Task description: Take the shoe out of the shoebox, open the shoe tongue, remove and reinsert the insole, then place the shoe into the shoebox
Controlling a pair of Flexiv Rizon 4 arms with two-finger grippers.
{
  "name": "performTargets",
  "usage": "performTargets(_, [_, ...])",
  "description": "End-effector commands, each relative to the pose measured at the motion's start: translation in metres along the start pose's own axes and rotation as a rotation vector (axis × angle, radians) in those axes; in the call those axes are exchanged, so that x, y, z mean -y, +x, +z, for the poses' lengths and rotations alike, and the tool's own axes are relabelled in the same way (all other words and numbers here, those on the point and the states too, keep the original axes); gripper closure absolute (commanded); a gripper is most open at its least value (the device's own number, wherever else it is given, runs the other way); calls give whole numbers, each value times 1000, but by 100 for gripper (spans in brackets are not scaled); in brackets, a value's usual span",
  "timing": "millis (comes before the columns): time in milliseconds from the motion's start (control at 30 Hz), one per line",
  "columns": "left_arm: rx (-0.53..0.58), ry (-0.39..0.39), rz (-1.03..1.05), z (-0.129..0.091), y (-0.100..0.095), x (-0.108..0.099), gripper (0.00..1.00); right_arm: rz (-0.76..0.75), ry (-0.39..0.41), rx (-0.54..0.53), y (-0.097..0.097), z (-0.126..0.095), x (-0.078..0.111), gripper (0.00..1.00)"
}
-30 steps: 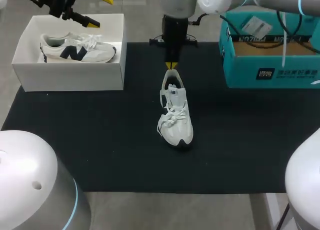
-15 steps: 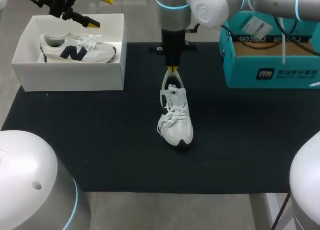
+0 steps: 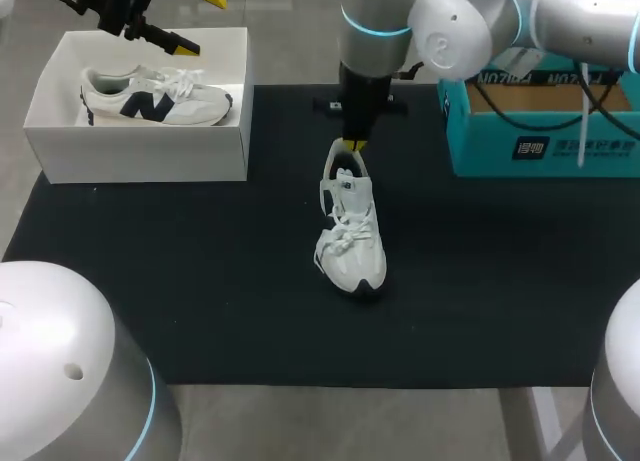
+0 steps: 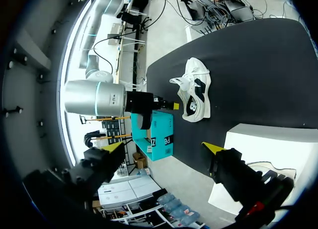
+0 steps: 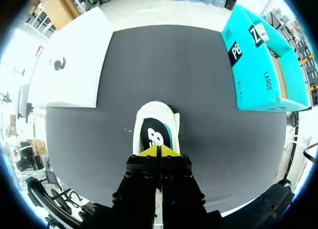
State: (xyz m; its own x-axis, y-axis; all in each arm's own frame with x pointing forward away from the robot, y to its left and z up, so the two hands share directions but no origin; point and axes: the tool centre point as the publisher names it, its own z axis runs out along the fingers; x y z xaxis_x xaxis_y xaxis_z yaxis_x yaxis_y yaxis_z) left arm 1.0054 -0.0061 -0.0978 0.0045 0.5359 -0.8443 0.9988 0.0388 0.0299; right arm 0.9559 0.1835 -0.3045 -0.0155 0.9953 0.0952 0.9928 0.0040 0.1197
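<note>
A white shoe (image 3: 350,231) stands on the black mat (image 3: 200,281) at the middle, toe towards the front edge. My right gripper (image 3: 352,144) comes down on its heel end, shut. In the right wrist view the yellow tips of this gripper (image 5: 159,150) meet on the rear end of the dark insole (image 5: 155,133) inside the shoe (image 5: 154,110). My left gripper (image 3: 198,21) hangs open above the white shoebox (image 3: 140,146) at the back left, holding nothing. The left wrist view has the shoe (image 4: 196,92) far ahead of the open left gripper (image 4: 164,147).
A second white and navy shoe (image 3: 150,96) lies inside the white shoebox. An open teal box (image 3: 540,131) stands at the back right, close to my right arm. The mat's front half lies bare around the shoe.
My right arm has swung a little to the right and its shut tips have sunk slightly at the heel. The shoe and the left arm have stayed in place.
</note>
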Motion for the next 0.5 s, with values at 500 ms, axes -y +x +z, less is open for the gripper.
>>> performTargets(500, [-3,1,1,0,0,-1,0,6,19,-13,-7,73,-6,100])
